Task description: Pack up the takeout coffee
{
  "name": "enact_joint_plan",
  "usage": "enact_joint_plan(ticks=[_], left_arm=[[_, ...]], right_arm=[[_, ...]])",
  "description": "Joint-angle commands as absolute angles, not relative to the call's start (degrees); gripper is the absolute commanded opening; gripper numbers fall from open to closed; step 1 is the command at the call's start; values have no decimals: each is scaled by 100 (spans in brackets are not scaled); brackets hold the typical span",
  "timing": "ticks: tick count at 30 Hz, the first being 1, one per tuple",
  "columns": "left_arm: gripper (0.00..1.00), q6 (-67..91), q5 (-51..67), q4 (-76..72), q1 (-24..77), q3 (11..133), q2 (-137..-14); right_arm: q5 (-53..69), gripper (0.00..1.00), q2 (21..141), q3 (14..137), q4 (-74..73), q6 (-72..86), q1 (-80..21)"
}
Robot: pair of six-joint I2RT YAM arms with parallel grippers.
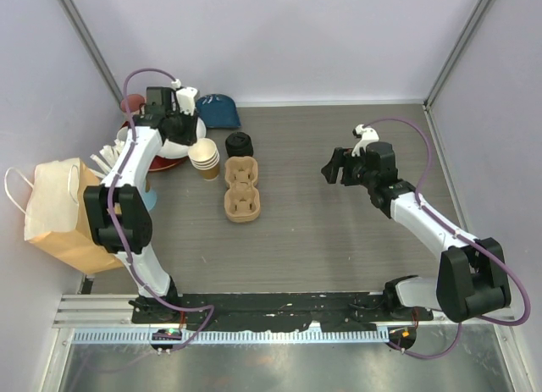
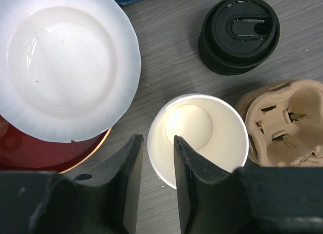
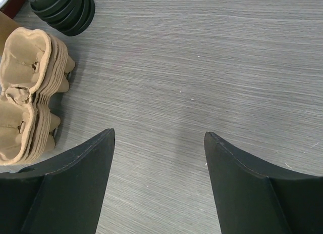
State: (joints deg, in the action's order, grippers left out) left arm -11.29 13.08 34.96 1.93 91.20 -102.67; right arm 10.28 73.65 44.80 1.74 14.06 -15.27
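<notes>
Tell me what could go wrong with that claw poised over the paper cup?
1. The left gripper straddles the thin rim of the stack of tan paper cups, one finger inside; squeezing might crumple the wall or lift several nested cups at once.
2. The stack of round black plastic lids and the moulded brown cardboard cup carrier stand close by, so a tipping stack could knock them.

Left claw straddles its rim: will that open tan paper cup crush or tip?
Likely light: the open tan paper cup looks empty. Thin rim may buckle under the left claw. Nested in a cup stack, it probably won't tip.
</notes>
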Motion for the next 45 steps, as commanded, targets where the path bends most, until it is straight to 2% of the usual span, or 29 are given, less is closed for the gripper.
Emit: enact_joint_plan(ticks=[1, 5, 14, 22, 26, 28, 45], left_arm=[[36, -1283, 1116, 3252, 211, 9325, -10151], [40, -1310, 1063, 3436, 202, 9501, -10458], [38, -1301, 1081, 3533, 202, 9536, -10714], [20, -1292, 1195, 3586, 193, 9527, -10696], [3, -1292, 1213, 3656, 202, 9545, -10670], [0, -1275, 1239, 3656, 193, 9545, -10609], [0, -950, 1731, 3832, 27, 9527, -10063]], right_arm=[[1072, 77, 7400, 4720, 325, 1257, -1582], [1011, 77, 7444, 4702, 308, 1231, -1582], [870, 76, 7471, 4685, 185, 1116, -1591], [782, 76, 7392, 4623, 246, 1107, -1600], [773, 76, 7348, 4588, 255, 1116, -1600], [782, 76, 7330, 4579, 246, 1116, -1591], [703, 74, 7365, 4895, 44, 1081, -1942]])
